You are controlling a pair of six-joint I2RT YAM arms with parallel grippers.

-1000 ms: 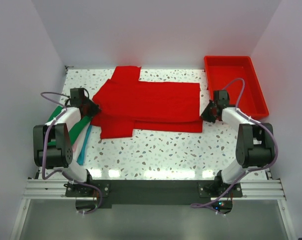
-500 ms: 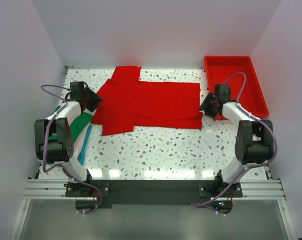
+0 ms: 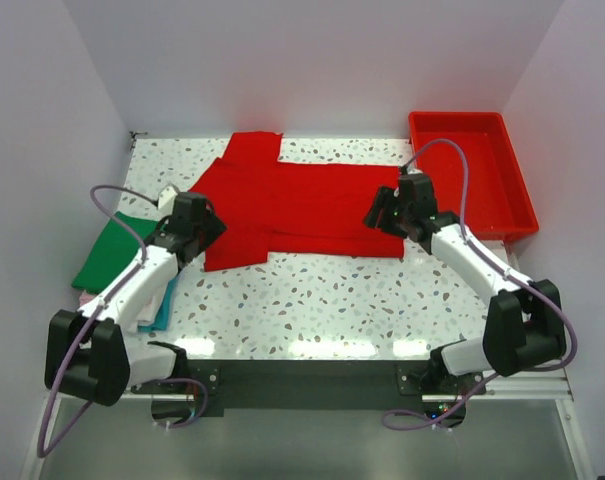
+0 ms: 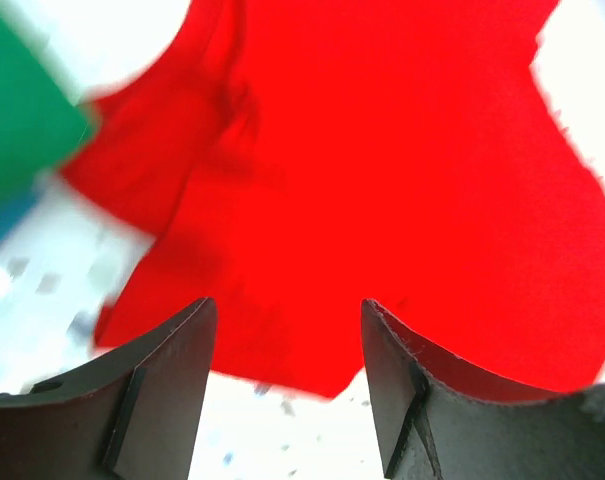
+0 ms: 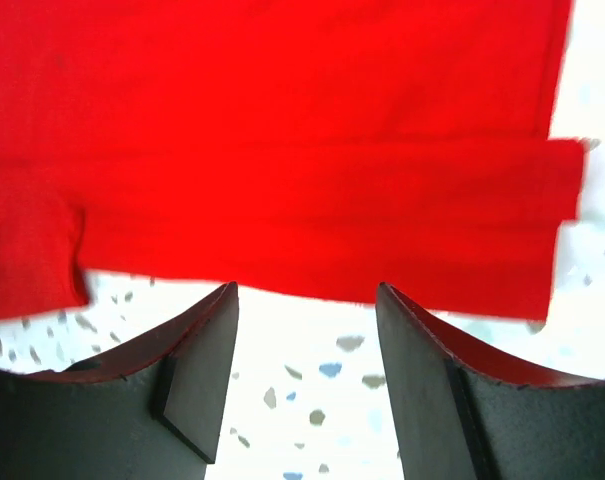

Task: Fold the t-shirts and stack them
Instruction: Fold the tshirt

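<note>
Spreading across the far middle of the table [image 3: 312, 300], the red shirt [image 3: 302, 205] lies flat, its near edge folded over. The tray [image 3: 487, 175] sits far right. The green shirt [image 3: 110, 250] lies at the left edge. My 2 pincers hang open and empty: left pincer [image 3: 210, 222] over the red shirt's left sleeve, right pincer [image 3: 374, 215] over its right hem.

1 rigid red plastic tray [image 3: 492, 170] at the far right corner of the white speckled table [image 3: 322, 300], rectangular, long sides running near to far. Pale lilac walls [image 3: 312, 70] closing in 3 sides of the table: left, far and right. Along the table's near edge, 1 black plate [image 3: 312, 382] with ribbed aluminium rails [image 3: 87, 378] at both ends.
</note>
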